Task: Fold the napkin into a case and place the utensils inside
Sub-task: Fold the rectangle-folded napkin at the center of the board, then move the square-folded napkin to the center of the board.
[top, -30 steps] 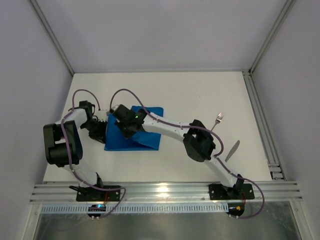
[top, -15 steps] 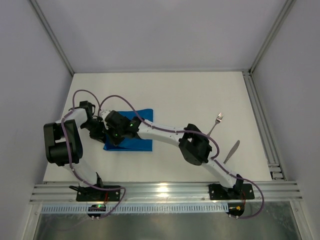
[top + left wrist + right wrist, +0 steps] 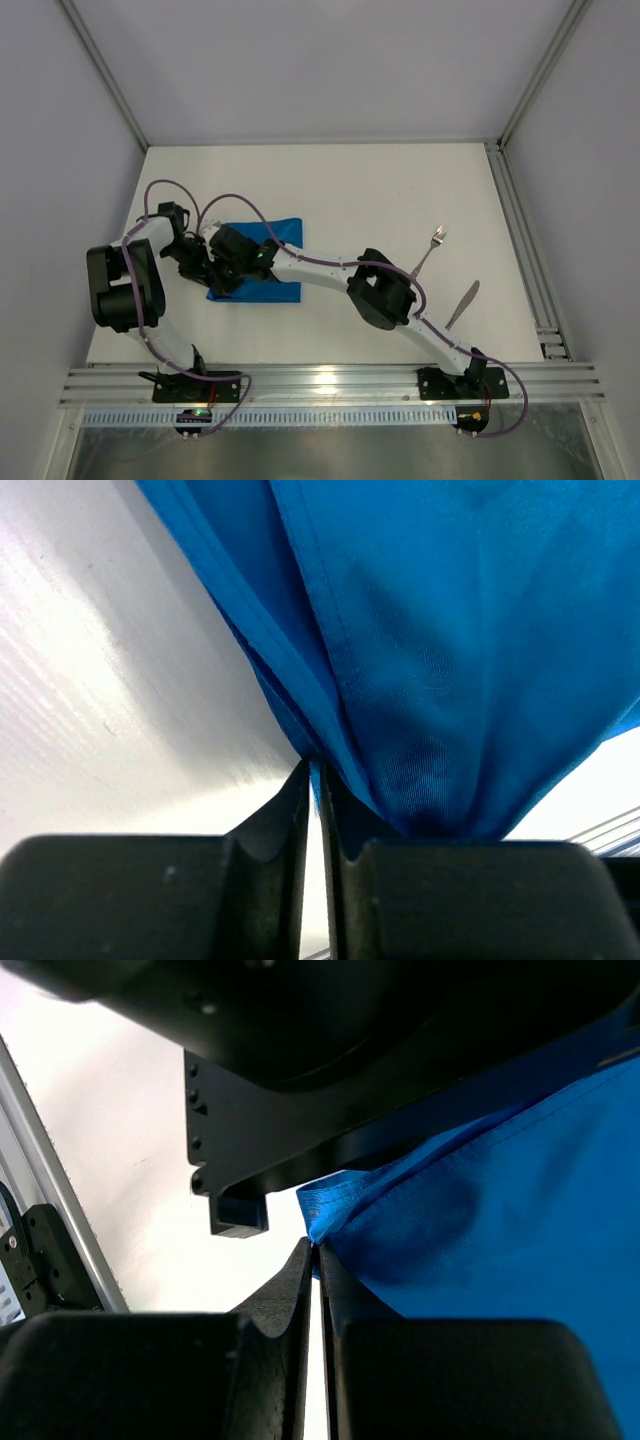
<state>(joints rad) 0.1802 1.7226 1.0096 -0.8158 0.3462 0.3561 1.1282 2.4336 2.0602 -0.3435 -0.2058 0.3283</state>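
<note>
A white bench (image 3: 380,190) fills the overhead view, with two black-and-white robot arms mounted at its near edge. The right arm (image 3: 385,295) stretches far across to the left side, and the left arm (image 3: 125,285) bends in close beside it. Between their tips lies one bright blue plain cloth napkin (image 3: 288,228), folded flat into a blocky rectangle that is not yet a narrow case.

Both pairs of jaws meet at the napkin's left edge, so the cloth spreads away from them to the right. From the left wrist, the left jaws are nearly pressed together and pinch a hanging fold of the blue cloth (image 3: 450,630). From the right wrist, the right jaws are pressed together on a corner of the cloth (image 3: 500,1210).

Two slim silver utensils lie well apart from the napkin on the right side of the bench — one fork (image 3: 434,244) and one knife (image 3: 464,302). Both slant from lower left to upper right. They lie nearer the right arm's base, so that arm seems the likelier one to fetch them.
</note>
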